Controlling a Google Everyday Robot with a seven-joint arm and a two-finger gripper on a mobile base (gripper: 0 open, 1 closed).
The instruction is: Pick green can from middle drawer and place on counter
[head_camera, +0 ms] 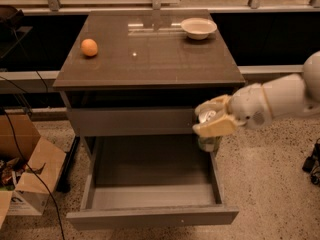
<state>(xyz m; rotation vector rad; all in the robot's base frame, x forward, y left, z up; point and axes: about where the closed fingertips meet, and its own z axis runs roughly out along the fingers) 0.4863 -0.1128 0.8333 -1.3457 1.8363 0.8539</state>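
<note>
My gripper (207,118), smooth cream plastic by its look, hangs over the right wall of the middle drawer (150,171), clasping the green can (209,144), whose metal top shines silver. The counter (150,59) is glossy and mirrors the light. The drawer is matt grey, the cardboard box (30,179) dull brown.
</note>
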